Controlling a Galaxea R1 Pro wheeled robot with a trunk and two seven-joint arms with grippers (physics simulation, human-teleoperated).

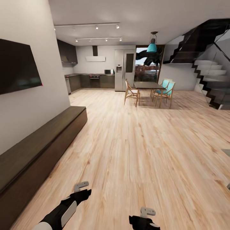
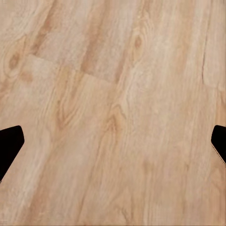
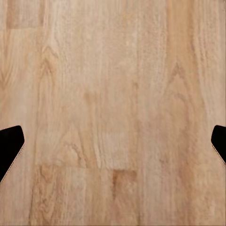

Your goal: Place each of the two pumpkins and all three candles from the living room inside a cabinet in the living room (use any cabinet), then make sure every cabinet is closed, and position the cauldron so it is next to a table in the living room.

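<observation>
A flat black wall-mounted screen [image 1: 17,65] hangs on the smooth pale wall, up and left of the left gripper. Below it the long, low dark-brown wood cabinet [image 1: 38,150] runs along that wall, to the left of the left gripper and ahead of it; its flat, handle-less fronts all sit flush and shut, and its matte top is bare.

The left gripper [image 1: 81,187], black with a grey tip, hangs low over the pale, knotty plank floor [image 1: 137,150]. In the left wrist view its 2 dark fingertips [image 2: 10,146] sit at opposite edges, spread wide apart with only wood grain between them, holding nothing.

The right gripper [image 1: 146,213], the same black-and-grey build, hangs beside it, also above bare floorboards. In the right wrist view its fingertips [image 3: 10,147] are likewise spread wide and empty over long straight planks.

Far ahead of both grippers stands a dark cabinet kitchen [image 1: 91,80] with a tall steel fridge [image 1: 125,70]. Right of that is a dark rectangular dining table [image 1: 148,85] with a slatted light-wood chair [image 1: 131,92] and 2 teal-seated chairs [image 1: 166,91], under a teal bell-shaped pendant lamp [image 1: 152,46]. Far ahead and right of the right gripper, a zigzag staircase with pale treads and glossy glass sides [image 1: 209,73] climbs the wall.
</observation>
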